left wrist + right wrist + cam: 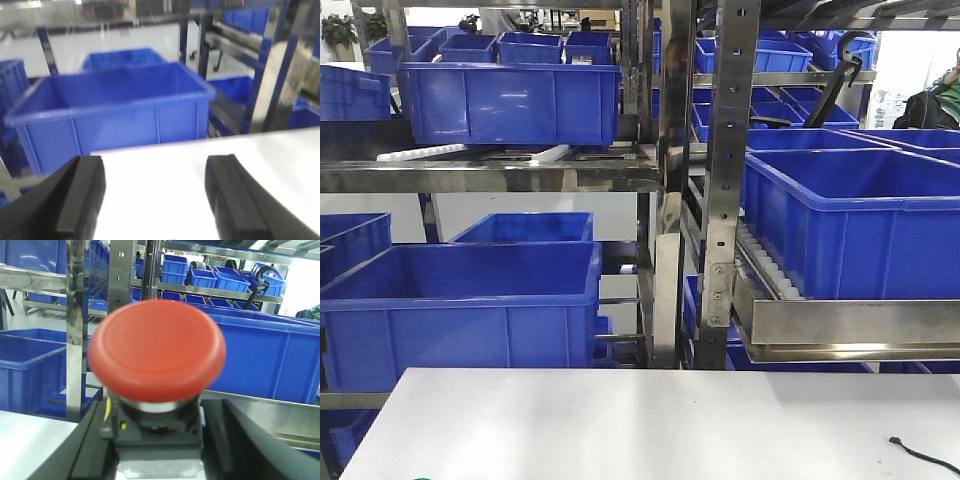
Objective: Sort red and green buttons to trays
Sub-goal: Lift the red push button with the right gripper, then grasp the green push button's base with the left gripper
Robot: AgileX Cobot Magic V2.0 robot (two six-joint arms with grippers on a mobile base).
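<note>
The red button (156, 350) fills the right wrist view, its wide red cap upright on a black base (150, 432) with a yellow mark. My right gripper (156, 437) is shut on that base, one black finger on each side, and holds it above the white table (30, 440). In the left wrist view my left gripper (156, 167) stands open over the white table (160, 200) with nothing between its fingers. A green sliver (171, 238) shows at that view's bottom edge; I cannot tell what it is. Both trays are out of view. Neither gripper appears in the front view.
Steel racks (720, 200) with deep blue bins (460, 300) stand right behind the table's far edge (650, 372). Another big blue bin (850, 220) sits on a roller shelf at the right. A black cable end (920, 456) lies on the table's right side.
</note>
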